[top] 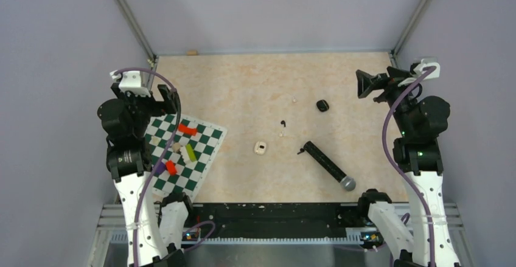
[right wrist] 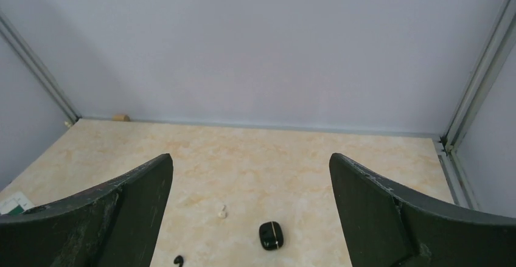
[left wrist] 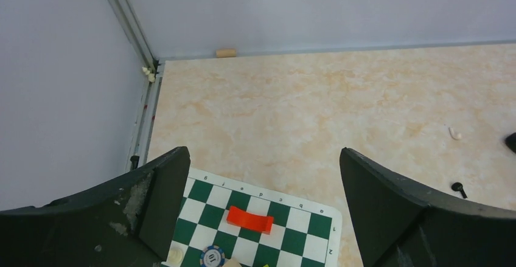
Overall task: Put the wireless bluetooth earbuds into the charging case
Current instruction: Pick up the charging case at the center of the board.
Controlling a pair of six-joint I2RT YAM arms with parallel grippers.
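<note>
Left hand [top: 165, 100] spread wide over the chessboard [top: 207, 134] by the worktop's [top: 243, 84] left edge, right hand [top: 367, 84] spread near its far right corner, earbuds [top: 282, 123] loose mid-worktop, black charging case [top: 322, 104] nearby, untouched

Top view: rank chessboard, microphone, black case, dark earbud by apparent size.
1. chessboard
2. microphone
3. black case
4. dark earbud
All sit at similar camera distance, so the ranking holds.
</note>
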